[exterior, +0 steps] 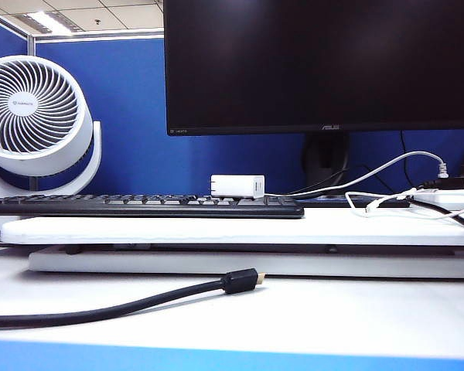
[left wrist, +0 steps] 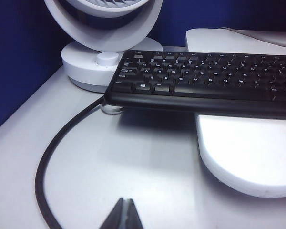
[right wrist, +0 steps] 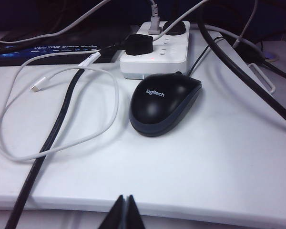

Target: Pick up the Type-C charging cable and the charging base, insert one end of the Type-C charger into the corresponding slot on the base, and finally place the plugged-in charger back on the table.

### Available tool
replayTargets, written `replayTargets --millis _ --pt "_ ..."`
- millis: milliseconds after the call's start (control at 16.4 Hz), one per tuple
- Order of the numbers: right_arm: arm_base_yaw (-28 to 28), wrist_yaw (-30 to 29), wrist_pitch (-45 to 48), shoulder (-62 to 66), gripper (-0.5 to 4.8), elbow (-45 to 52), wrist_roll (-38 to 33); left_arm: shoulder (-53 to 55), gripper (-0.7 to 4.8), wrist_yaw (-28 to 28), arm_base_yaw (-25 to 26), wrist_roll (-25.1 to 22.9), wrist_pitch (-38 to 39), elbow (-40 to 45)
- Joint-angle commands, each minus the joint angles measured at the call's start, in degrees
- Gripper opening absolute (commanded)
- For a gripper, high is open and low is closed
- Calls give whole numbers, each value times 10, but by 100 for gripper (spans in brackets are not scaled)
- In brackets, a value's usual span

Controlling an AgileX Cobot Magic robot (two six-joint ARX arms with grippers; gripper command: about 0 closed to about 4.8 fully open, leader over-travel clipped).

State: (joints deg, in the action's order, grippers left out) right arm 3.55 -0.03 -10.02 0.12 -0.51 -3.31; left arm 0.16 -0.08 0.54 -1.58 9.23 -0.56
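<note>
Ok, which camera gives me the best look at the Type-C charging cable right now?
The right wrist view: the Type-C charging cable lies looped on the riser board beside the mouse, connector visible. The exterior view shows only a low sliver; the left wrist view shows none of it.

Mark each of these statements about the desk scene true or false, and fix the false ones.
1. The charging base sits behind the keyboard. True.
2. The left claw holds the thick black cable. False: it is shut on nothing, above the table.
3. The Type-C charging cable lies looped beside the mouse. True.
4. The right claw is open. False: it is shut.
</note>
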Motion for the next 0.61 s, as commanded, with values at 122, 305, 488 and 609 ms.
replayTargets --millis 122,305,488,609 --pt "-1 -1 2 -1 -5 4 3 -1 -5 1 1 1 6 1" --pt "-1 -1 38 -1 -6 4 -14 -1 -5 -1 1 31 -12 1" --pt "-1 -1 33 -1 -6 4 -14 -1 -5 -1 1 31 2 1" --pt "-1 6 58 -1 -6 -47 -89 -1 -5 -18 1 87 -26 -39"
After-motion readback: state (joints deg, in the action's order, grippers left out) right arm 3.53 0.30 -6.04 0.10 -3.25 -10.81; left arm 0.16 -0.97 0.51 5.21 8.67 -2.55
